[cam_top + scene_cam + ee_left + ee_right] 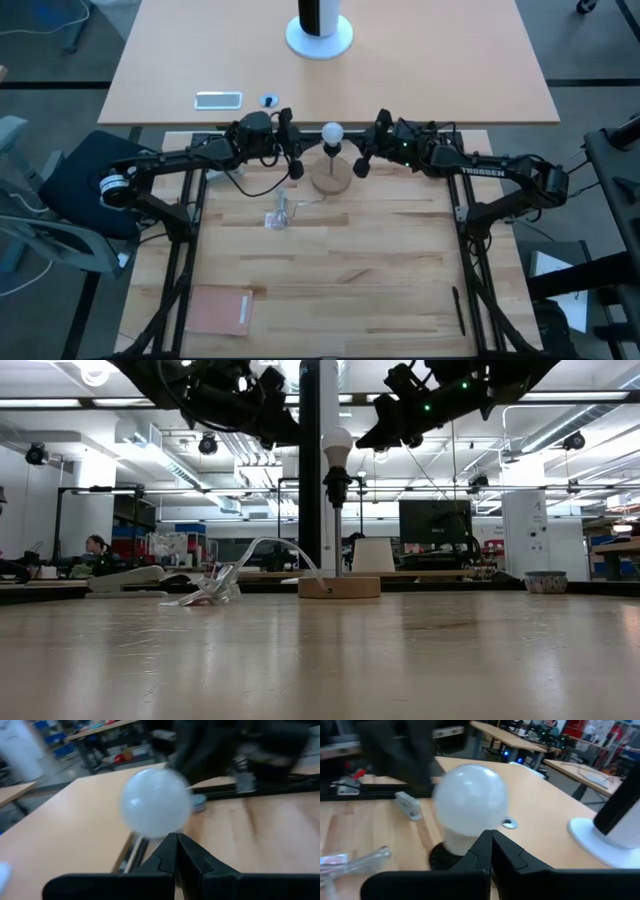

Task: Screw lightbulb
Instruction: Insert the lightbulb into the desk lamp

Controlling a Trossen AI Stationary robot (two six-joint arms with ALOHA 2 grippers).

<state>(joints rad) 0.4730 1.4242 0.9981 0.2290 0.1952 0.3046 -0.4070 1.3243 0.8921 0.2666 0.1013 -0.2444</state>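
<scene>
The frosted white lightbulb (331, 132) (337, 445) sits upright in the black socket (336, 485). The socket tops a thin stem that rises from a round wooden base (331, 179) (339, 587). My left gripper (296, 166) (175, 842) is shut and hangs level just left of the bulb at bulb height. My right gripper (361, 166) (490, 840) is shut and hangs just right of it. Each wrist view shows the bulb (156, 802) (470, 800) close ahead of the shut fingertips. A small gap shows between each gripper and the bulb.
A crumpled clear plastic wrapper (280, 213) (215, 588) lies left of the wooden base. A brown card (220, 310) lies at the near left and a dark pen (458, 310) at the near right. On the far table stand a white-footed post (319, 35) and a flat pale device (218, 99).
</scene>
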